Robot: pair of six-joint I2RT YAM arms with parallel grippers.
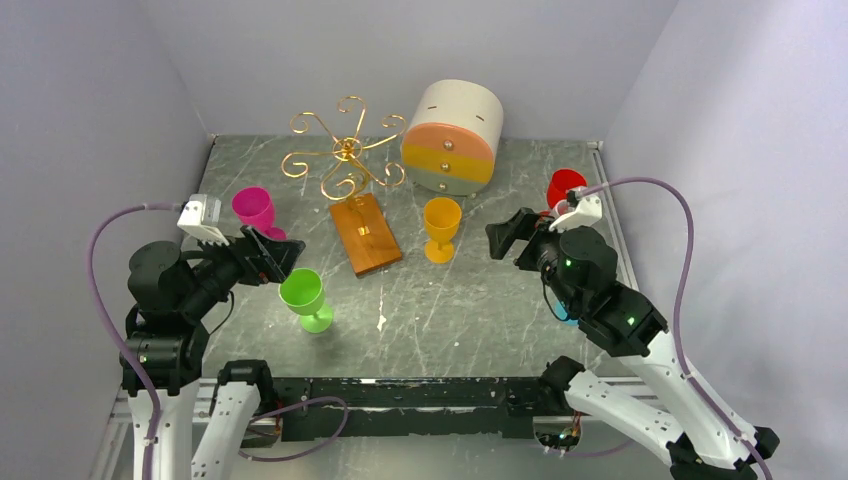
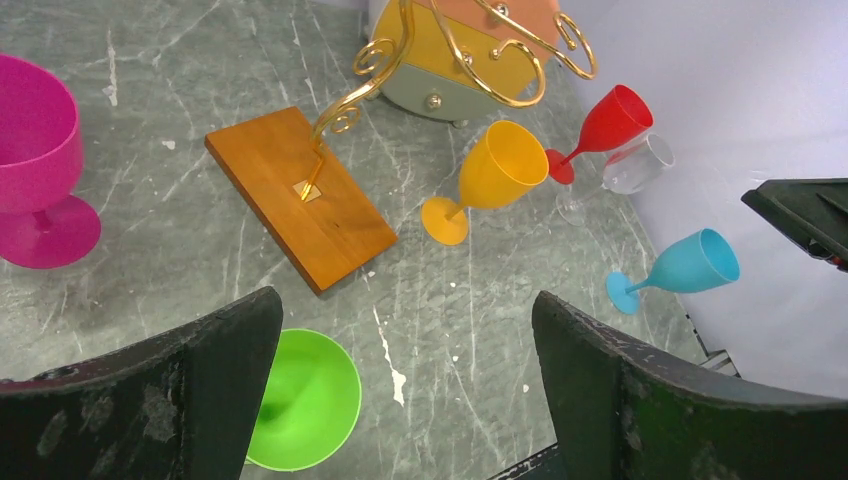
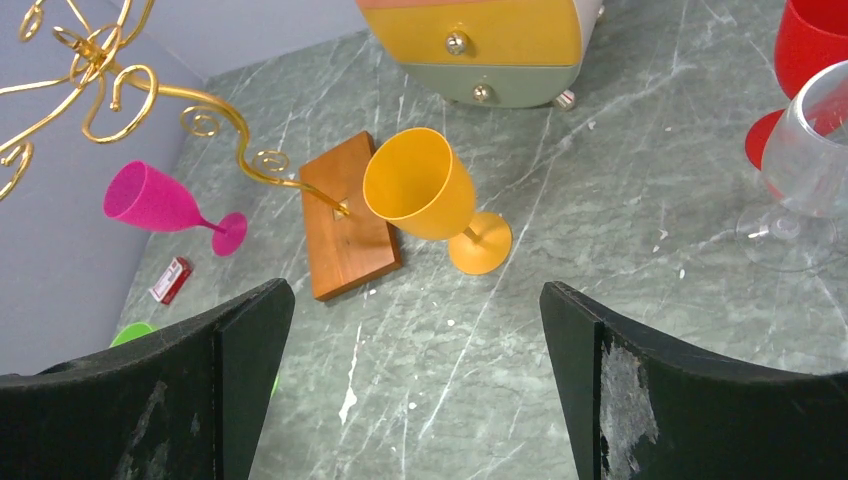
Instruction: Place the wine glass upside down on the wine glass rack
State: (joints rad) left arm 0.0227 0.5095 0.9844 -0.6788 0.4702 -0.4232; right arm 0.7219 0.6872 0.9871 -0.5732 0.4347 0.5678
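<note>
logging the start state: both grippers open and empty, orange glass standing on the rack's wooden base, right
No. The orange glass stands on the table beside the rack's wooden base, not on it, as the top external view shows. The left gripper and the right gripper are indeed open and empty.

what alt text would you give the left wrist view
The open left gripper hovers near a green glass on a marbled table. Beyond stand the gold wine glass rack, a pink glass, orange glass, red glass, clear glass and blue glass.
</note>
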